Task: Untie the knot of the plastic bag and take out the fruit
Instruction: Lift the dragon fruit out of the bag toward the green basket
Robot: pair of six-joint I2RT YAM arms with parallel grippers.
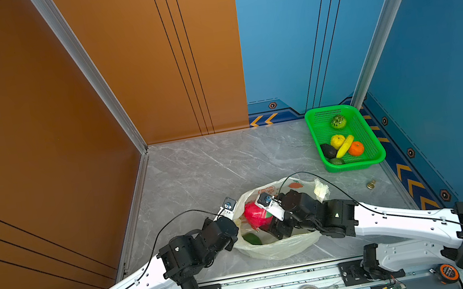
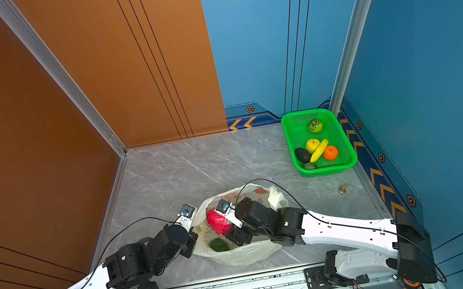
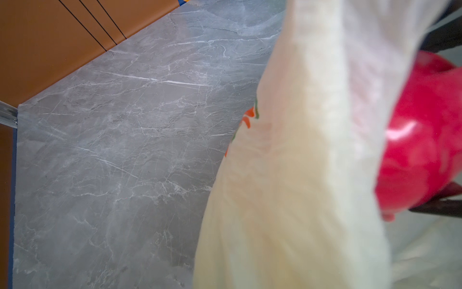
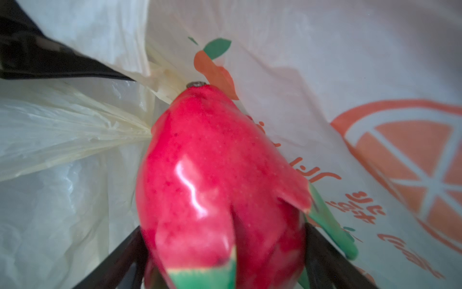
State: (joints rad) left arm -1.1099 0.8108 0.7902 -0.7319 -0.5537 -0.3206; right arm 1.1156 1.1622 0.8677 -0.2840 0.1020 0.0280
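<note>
The plastic bag point(image 1: 276, 250) point(image 2: 242, 256) lies open-mouthed on the grey marble table, and the knot is out of view. My right gripper point(image 4: 223, 227) point(image 1: 265, 223) reaches into the bag, shut on a pink-red dragon fruit point(image 4: 212, 175) point(image 1: 254, 213) point(image 2: 217, 220), with a black finger on each side of it. A green avocado point(image 1: 251, 239) point(image 2: 219, 245) lies lower in the bag. My left gripper point(image 1: 238, 230) point(image 2: 194, 237) is at the bag's left rim, and its black finger point(image 4: 75, 67) pinches gathered plastic. In the left wrist view the bag point(image 3: 300, 175) hides the jaws.
A green basket point(image 1: 313, 125) point(image 2: 288, 129) stands in the far right corner, holding a bumpy green fruit point(image 1: 338, 121), yellow citrus point(image 1: 337, 141), banana point(image 1: 345, 146), orange point(image 1: 356, 148) and two avocados. A small brass object point(image 1: 371, 184) sits right of the bag. Walls enclose three sides.
</note>
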